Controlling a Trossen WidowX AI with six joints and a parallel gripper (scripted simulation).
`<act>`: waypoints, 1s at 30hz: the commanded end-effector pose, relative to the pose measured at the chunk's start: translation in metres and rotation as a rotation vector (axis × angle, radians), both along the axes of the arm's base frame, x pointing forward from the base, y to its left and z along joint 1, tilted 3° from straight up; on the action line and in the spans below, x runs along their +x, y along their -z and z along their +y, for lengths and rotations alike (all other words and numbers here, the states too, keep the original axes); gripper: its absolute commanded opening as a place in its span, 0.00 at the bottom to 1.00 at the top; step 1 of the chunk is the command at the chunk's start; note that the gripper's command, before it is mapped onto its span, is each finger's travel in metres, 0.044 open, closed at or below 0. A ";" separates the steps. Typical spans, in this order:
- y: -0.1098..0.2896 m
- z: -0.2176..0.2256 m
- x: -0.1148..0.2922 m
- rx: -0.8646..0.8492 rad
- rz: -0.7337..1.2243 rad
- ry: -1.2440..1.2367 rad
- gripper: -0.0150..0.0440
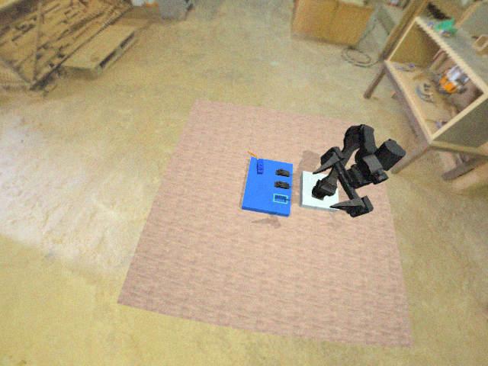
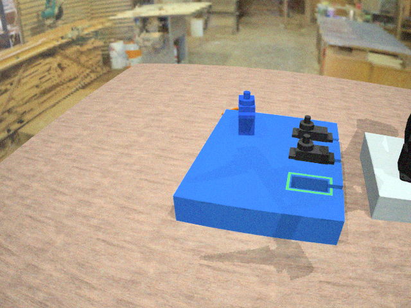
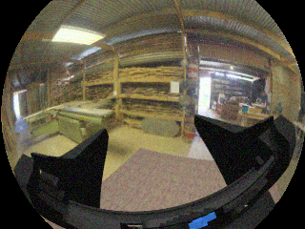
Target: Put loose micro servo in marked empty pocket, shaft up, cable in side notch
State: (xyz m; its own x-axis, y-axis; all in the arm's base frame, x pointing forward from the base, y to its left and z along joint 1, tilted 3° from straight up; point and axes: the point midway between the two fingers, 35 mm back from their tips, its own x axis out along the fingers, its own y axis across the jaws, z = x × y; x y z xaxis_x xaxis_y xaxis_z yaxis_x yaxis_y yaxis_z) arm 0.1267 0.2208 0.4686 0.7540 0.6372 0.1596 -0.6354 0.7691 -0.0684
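Top looks down from afar, exterior sits near the deck [image 2: 232, 172], wrist faces outward.

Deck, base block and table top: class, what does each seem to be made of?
Deck: probably smooth matte plastic; uniform blue, crisp edges, faint reflections.
Base block: maybe painted metal or plastic; pale grey, glossy highlights on top.
Table top: looks like wood or wood-grain laminate; pinkish streaked grain, dull finish.
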 end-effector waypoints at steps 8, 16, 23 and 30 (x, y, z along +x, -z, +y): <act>0.030 0.018 0.042 -0.344 -0.089 0.115 1.00; 0.057 0.022 0.079 -0.610 -0.123 0.174 1.00; 0.082 0.016 0.111 -0.810 -0.115 0.209 1.00; 0.110 0.001 0.145 -1.002 -0.071 0.237 1.00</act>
